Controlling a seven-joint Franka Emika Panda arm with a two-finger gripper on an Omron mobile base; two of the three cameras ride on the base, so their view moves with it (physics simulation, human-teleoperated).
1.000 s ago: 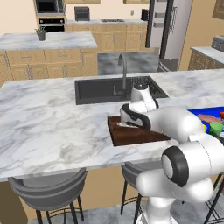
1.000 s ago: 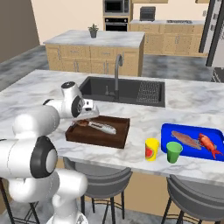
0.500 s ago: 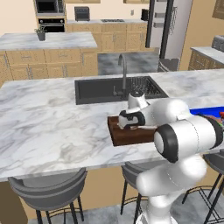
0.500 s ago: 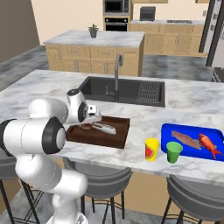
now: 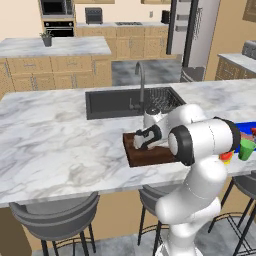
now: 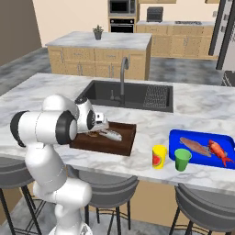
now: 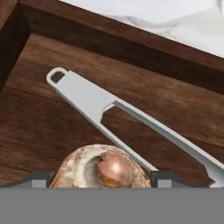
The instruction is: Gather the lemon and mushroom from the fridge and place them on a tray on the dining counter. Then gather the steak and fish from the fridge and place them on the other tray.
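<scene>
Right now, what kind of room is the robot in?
It looks like a home kitchen. There is a marble dining counter with a dark sink and a curved tap, wooden cabinets behind it, and an oven set in the far wall.

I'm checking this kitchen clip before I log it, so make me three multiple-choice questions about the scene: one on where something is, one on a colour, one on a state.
1. Where does the mushroom sit?
A. in the sink
B. over the brown tray, between the fingers
C. on the blue tray

2. What colour is the cup next to the yellow cup?
A. green
B. white
C. black

3. What lies on the blue tray?
A. nothing
B. a lemon
C. a steak and a red fish

Answers:
1 B, the hand view shows the mushroom low between the finger tips with brown wood behind.
2 A, the right base view shows a green cup.
3 C, both lie inside its rim.
</scene>
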